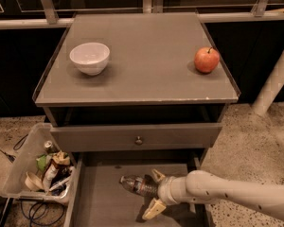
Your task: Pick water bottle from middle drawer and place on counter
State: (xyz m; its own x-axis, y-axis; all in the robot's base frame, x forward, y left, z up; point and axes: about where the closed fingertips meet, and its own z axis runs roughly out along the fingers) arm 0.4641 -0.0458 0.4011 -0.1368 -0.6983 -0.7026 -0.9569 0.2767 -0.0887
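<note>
The water bottle (pixel 134 184) lies on its side on the floor of the open middle drawer (pixel 102 205), cap end to the left. My gripper (pixel 154 193) comes in from the right, low in the drawer. Its two pale fingers are spread apart, one beyond the bottle's right end and one in front of it, so they straddle that end. The gripper is open. The counter (pixel 146 74) is above, with the arm well below its front edge.
A white bowl (pixel 89 57) sits on the counter's left and a red apple (pixel 207 59) on its right. A closed drawer front with a round knob (pixel 138 139) overhangs the open drawer. A bin of rubbish (pixel 26 171) stands left; a white post (pixel 274 84) right.
</note>
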